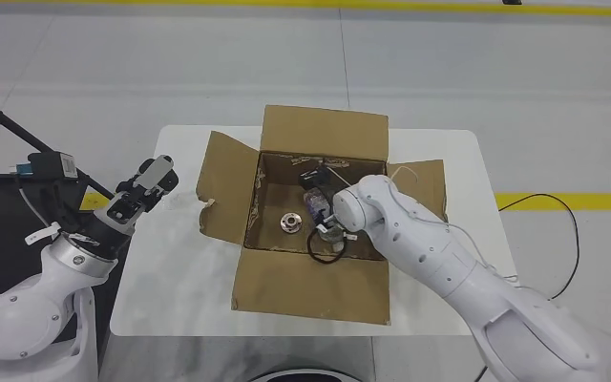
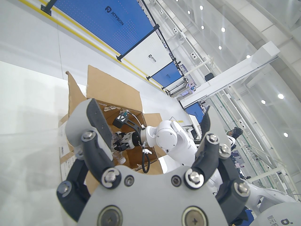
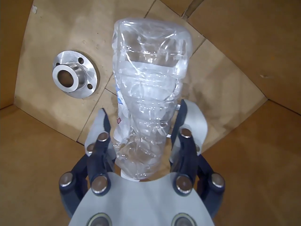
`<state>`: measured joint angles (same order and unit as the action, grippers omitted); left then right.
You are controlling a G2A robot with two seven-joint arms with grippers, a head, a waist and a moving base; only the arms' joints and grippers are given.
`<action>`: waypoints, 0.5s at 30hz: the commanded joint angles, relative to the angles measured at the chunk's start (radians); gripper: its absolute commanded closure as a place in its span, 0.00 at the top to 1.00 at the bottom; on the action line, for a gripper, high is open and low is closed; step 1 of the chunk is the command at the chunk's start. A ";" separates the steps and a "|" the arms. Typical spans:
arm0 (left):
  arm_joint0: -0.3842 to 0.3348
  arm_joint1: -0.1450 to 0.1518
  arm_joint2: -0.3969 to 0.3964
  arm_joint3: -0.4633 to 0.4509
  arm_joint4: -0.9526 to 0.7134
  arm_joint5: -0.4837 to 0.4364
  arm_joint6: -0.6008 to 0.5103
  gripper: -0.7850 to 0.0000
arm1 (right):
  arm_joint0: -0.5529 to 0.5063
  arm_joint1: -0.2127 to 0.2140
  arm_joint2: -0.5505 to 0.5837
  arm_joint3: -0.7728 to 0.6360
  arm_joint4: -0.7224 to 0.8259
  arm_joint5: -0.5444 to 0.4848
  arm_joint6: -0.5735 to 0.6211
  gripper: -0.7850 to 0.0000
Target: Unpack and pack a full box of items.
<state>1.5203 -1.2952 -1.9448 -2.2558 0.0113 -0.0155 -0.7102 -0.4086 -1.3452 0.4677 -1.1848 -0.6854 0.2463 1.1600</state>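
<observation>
An open cardboard box [image 1: 325, 126] stands in the middle of the white table [image 1: 172, 286]. My right gripper [image 3: 143, 110] is down inside the box, closing around a crumpled clear plastic bottle [image 3: 150, 76] near its neck end; the bottle's base points toward the box floor [image 3: 235, 83]. From above, the bottle [image 1: 314, 201] sits just ahead of the right wrist. A round metal flange [image 3: 74, 74] lies on the box floor beside the bottle, also seen from above as the flange [image 1: 290, 222]. My left gripper [image 2: 150, 109] hangs open and empty over the table left of the box [image 2: 110, 90].
The box's four flaps are folded outward, the left one [image 1: 224, 181] lying toward my left arm. A black cable loop [image 1: 320, 250] on the right wrist hangs inside the box. Bare table lies left of the box and along the near edge.
</observation>
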 commanded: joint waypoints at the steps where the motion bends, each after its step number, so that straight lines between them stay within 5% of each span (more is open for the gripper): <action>1: 0.000 0.000 0.000 0.000 0.000 0.000 0.000 1.00 | 0.000 -0.003 0.006 0.000 -0.004 0.002 0.003 0.00; 15: 0.000 0.000 0.000 0.000 0.000 0.000 0.000 1.00 | -0.081 0.058 0.186 -0.263 -0.053 -0.054 0.019 0.00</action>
<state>1.5203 -1.2952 -1.9448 -2.2558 0.0113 -0.0155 -0.7102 -0.4764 -1.2964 0.6284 -1.4093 -0.7312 0.1949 1.1741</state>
